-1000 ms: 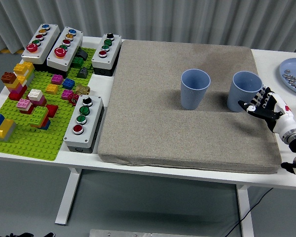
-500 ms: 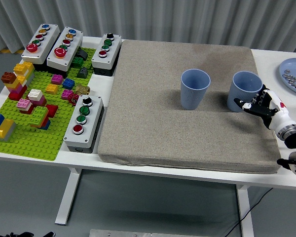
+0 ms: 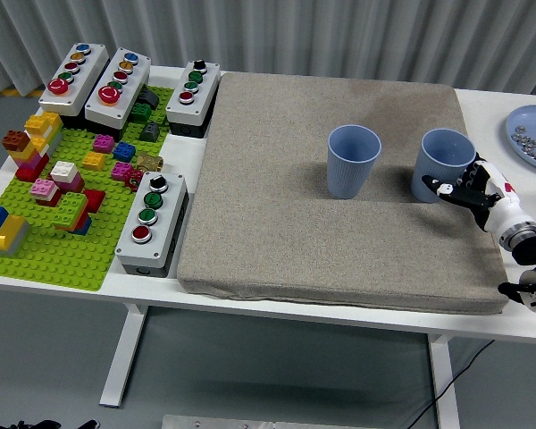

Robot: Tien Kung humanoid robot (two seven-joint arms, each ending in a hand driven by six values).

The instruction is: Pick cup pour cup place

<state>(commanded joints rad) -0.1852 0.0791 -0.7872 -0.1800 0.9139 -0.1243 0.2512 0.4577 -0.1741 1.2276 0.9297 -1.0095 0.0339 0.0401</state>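
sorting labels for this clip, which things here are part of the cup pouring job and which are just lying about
Part of the job:
right cup, beside the right hand
left cup
grey mat both cups stand on

Just lying about:
button boxes
green brick plate with toy bricks
blue plate at the right edge

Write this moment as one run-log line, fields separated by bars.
stage: reaching | right hand: open beside right cup, not gripping | left cup: upright on grey mat | left hand: not in view
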